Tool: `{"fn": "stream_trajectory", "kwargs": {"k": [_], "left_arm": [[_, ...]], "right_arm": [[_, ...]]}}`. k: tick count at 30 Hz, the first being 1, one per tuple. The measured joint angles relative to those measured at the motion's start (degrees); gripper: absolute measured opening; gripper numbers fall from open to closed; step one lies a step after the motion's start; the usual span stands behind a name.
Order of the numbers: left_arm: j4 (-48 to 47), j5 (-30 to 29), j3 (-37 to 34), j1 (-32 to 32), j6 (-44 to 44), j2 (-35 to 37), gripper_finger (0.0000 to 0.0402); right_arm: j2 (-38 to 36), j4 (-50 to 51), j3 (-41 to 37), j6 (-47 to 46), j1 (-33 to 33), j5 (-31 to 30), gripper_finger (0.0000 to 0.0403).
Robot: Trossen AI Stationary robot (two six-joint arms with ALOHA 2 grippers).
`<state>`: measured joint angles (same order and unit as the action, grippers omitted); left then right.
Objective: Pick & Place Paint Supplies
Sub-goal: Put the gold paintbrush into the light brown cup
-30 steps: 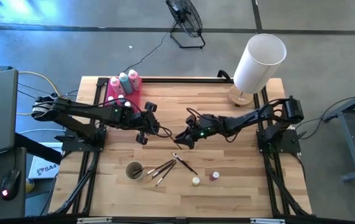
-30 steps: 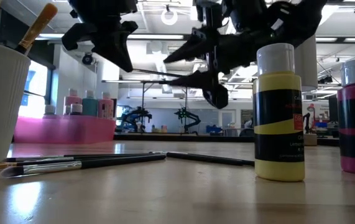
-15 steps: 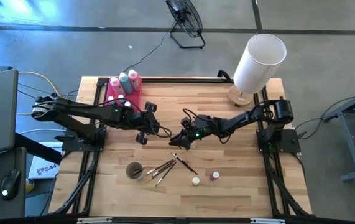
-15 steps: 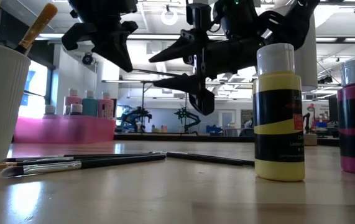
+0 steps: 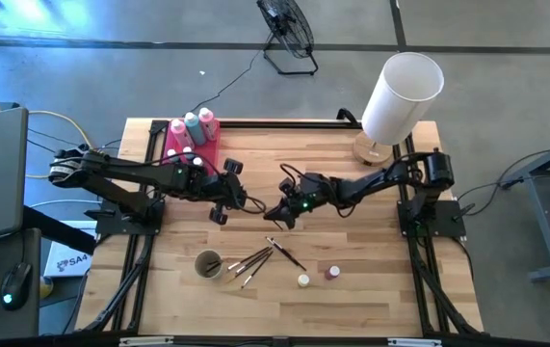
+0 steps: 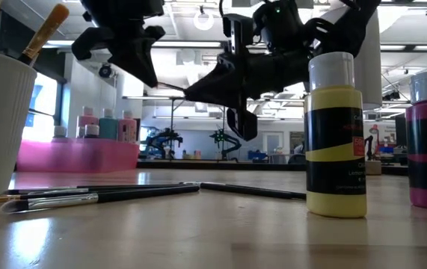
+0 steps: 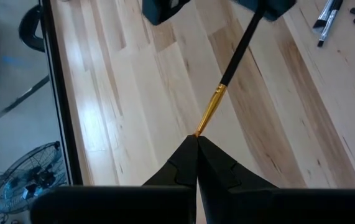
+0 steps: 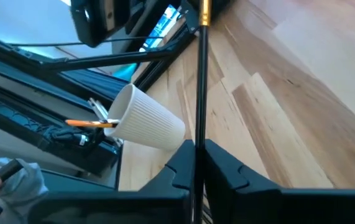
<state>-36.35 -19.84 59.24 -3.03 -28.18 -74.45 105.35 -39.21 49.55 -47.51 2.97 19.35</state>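
Brush (image 7: 227,71) hangs in the air above the middle of the table (image 5: 352,173), held at both ends: the left gripper (image 7: 196,144) is pinched on its gold ferrule end, and the right gripper (image 8: 197,152) is clamped on its dark handle. In the high view the two grippers meet just beside each other over the bare wood, left (image 5: 224,200) and right (image 5: 279,212). In the low view the brush shows as a thin line between the two dark grippers, well clear of the tabletop.

Below them, toward the front of the table, more brushes (image 5: 260,258) lie loose in a fan, next to a white ribbed cup (image 5: 208,264) that holds an orange-handled brush (image 8: 90,123). Two small paint pots stand near the front edge, a yellow pot (image 5: 303,280) and a red pot (image 5: 333,273), slightly apart. In the low view they stand upright with white caps.

At the back left a pink tray (image 5: 207,154) holds three tall squeeze bottles (image 5: 191,126), two pink and one teal, and several shorter bottles, upright. A white lampshade (image 5: 402,96) stands at the back right corner.

A person's sleeve (image 8: 6,180) shows in the right wrist view.
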Motion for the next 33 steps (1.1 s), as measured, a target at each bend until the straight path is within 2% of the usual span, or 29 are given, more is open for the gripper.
{"fn": "stream_trajectory", "kwargs": {"k": [16, 19, 27, 33], "left_arm": [[1.4, -1.5, 0.0, 0.0, 0.2, 0.0, 0.0005], [1.5, -2.4, 0.0, 0.0, 0.2, 0.0, 0.0028], [1.4, -9.2, 0.0, 0.0, 0.1, 0.2, 0.0123], [1.0, -18.6, 0.0, 0.0, 3.2, 0.7, 0.0140]], "right_arm": [[0.0, -0.1, 0.0, 0.9, 0.5, 2.2, 0.0007], [0.0, -0.2, 0.0, 1.2, 0.4, 2.7, 0.0006], [0.0, -0.1, 0.0, 1.5, 0.4, 2.3, 0.0006], [-0.7, -0.6, 0.0, 2.6, 0.8, 3.2, 0.0005]]}}
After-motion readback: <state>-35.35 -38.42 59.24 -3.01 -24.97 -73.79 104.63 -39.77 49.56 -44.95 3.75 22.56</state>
